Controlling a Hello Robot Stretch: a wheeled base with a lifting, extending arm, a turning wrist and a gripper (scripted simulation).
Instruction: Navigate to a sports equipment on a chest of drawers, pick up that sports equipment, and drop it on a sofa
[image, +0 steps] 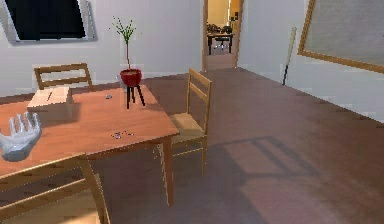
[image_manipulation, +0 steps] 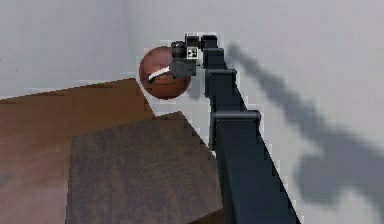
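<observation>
Arm side view: the arm (image_manipulation: 240, 140) reaches out toward a pale wall, and the pincer (image_manipulation: 165, 72) at its far end is grasping an orange-brown ball (image_manipulation: 160, 90). The ball hangs in front of the wall and seems clear of the brown top (image_manipulation: 140, 170) below, though its lower edge sits close to that top's far edge.

The forward view shows a wooden desk (image: 95, 125). A plant (image: 130, 75) in a red pot stands at its far right corner, a box (image: 50, 100) near the far edge, and a pale hand statue (image: 20, 135) at the left edge. Chairs (image: 195, 115) stand around it. An open doorway (image: 222, 35) lies beyond.
</observation>
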